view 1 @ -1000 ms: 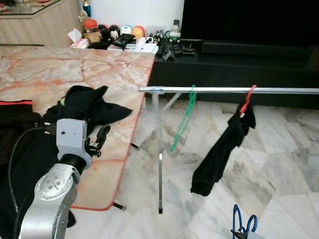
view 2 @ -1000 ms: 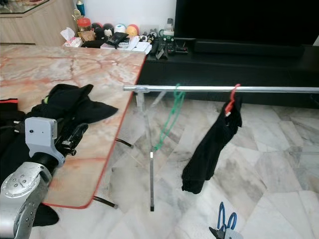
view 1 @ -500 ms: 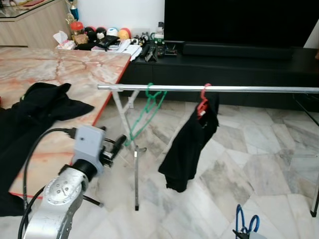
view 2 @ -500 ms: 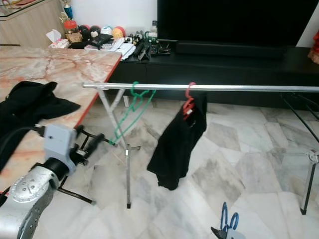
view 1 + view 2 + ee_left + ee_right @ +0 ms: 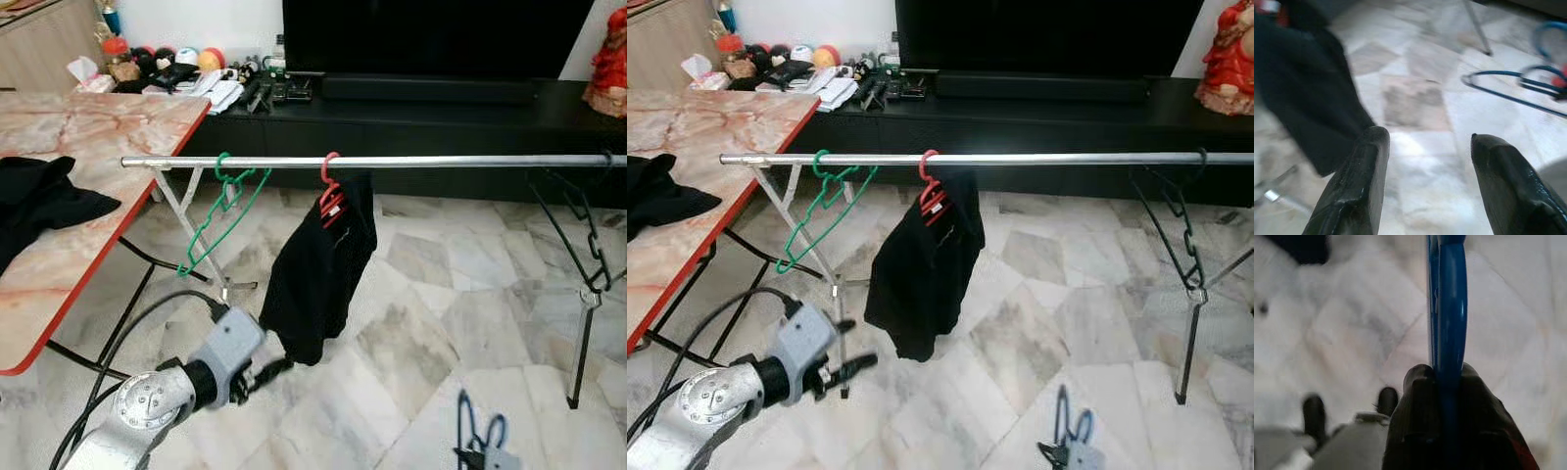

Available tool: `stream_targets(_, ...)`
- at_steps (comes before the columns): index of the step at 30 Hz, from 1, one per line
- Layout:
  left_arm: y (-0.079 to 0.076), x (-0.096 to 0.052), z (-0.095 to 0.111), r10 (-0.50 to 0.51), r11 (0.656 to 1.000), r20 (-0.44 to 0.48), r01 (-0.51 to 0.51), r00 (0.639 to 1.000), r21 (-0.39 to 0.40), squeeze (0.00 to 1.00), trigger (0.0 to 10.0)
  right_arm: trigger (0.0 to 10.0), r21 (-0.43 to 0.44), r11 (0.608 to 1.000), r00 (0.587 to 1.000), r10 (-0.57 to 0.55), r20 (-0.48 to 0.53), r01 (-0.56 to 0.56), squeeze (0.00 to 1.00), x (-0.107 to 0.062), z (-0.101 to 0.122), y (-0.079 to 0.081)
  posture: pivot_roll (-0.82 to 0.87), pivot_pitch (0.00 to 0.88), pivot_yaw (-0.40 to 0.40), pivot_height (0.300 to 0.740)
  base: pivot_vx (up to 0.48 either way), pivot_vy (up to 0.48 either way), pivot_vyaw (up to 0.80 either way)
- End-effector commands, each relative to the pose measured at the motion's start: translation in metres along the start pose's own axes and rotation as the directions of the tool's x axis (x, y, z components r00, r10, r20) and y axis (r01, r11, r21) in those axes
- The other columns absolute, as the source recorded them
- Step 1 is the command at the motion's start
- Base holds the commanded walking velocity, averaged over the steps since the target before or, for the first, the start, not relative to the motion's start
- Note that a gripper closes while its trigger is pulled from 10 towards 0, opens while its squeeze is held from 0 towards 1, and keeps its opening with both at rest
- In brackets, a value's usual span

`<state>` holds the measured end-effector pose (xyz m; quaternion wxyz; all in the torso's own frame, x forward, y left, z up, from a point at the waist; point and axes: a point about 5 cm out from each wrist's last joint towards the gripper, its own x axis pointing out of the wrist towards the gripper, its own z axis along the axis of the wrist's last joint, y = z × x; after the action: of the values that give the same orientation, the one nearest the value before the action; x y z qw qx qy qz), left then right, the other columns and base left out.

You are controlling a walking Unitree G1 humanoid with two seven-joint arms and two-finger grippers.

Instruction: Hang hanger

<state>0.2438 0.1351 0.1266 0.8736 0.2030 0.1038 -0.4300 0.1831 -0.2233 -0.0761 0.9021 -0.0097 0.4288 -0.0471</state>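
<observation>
Blue plastic hanger (image 5: 1449,308) clamped in right gripper (image 5: 1442,382), low, well below the silver metal rail (image 5: 392,161). Hanging not yet done. Left gripper (image 5: 1425,147) spread, empty. Rail between the red hanger with black garment (image 5: 318,264) and the dark hanger at the right end looks free.

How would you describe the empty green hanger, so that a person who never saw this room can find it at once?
Find the long metal rail that runs across the room in front of the black TV cabinet. Near the rail's end closest to the marble table hangs the green hanger, tilted. Unlike the red hanger beside it, which carries a black garment, it carries nothing.
</observation>
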Motion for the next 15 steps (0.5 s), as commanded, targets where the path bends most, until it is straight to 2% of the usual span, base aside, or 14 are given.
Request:
stream_targets(1, 0.001, 0.002, -0.002, -0.047, 0.997, -0.023, 0.048, 0.999, 0.053, 0.00, 10.0, 10.0, -0.141, 0.988, 0.998, 0.055, 0.003, -0.054, 0.00, 0.001, 0.004, 0.004, 0.04, 0.140, 0.008, 0.740, 0.000, 0.000, 0.00)
stream_targets(2, 0.003, 0.006, -0.001, -0.086, 0.993, -0.029, 0.088, 0.996, 0.080, 0.00, 10.0, 10.0, -0.265, 0.960, 0.995, 0.099, 0.028, -0.088, 0.00, 0.003, 0.018, 0.003, 0.03, 0.142, 0.006, 0.740, 0.000, 0.000, 0.00)
stream_targets(3, 0.004, 0.007, 0.000, -0.102, 0.991, -0.029, 0.104, 0.994, 0.085, 0.00, 10.0, 10.0, -0.309, 0.946, 0.993, 0.113, 0.041, -0.094, 0.00, 0.004, 0.027, 0.001, 0.03, 0.142, 0.006, 0.740, 0.000, 0.000, 0.00)
stream_targets(4, 0.005, 0.010, 0.001, -0.128, 0.987, -0.026, 0.130, 0.991, 0.099, 0.00, 10.0, 10.0, -0.347, 0.931, 0.981, 0.163, 0.109, -0.116, 0.00, 0.005, 0.057, -0.004, 0.03, 0.142, 0.006, 0.740, 0.000, 0.000, 0.00)
stream_targets(8, 0.004, 0.017, 0.005, -0.196, 0.974, -0.019, 0.197, 0.980, 0.115, 0.00, 10.0, 10.0, -0.430, 0.887, 0.961, 0.245, 0.128, -0.169, 0.00, 0.003, 0.087, -0.017, 0.01, 0.146, 0.007, 0.740, 0.000, 0.000, 0.00)
stream_targets(9, 0.004, 0.020, 0.007, -0.214, 0.971, -0.008, 0.214, 0.977, 0.107, 0.00, 10.0, 10.0, -0.475, 0.857, 0.950, 0.288, 0.124, -0.198, 0.00, 0.001, 0.094, -0.019, 0.00, 0.145, 0.009, 0.740, 0.000, 0.000, 0.00)
stream_targets(10, 0.003, 0.024, 0.010, -0.247, 0.964, 0.007, 0.245, 0.969, 0.101, 0.00, 10.0, 10.0, -0.541, 0.803, 0.926, 0.362, 0.110, -0.250, 0.00, -0.003, 0.104, -0.020, 0.00, 0.145, 0.009, 0.740, 0.000, 0.000, 0.00)
stream_targets(12, 0.001, 0.027, 0.012, -0.270, 0.958, 0.014, 0.267, 0.963, 0.107, 0.00, 10.0, 10.0, -0.580, 0.763, 0.907, 0.411, 0.094, -0.285, 0.00, -0.006, 0.109, -0.021, 0.00, 0.149, 0.009, 0.740, 0.000, 0.000, 0.00)
stream_targets(15, -0.004, 0.035, 0.016, -0.341, 0.933, 0.024, 0.335, 0.940, 0.131, 0.00, 10.0, 10.0, -0.701, 0.614, 0.856, 0.516, 0.008, -0.364, 0.00, -0.017, 0.120, -0.026, -0.01, 0.148, 0.007, 0.740, 0.000, 0.000, 0.00)
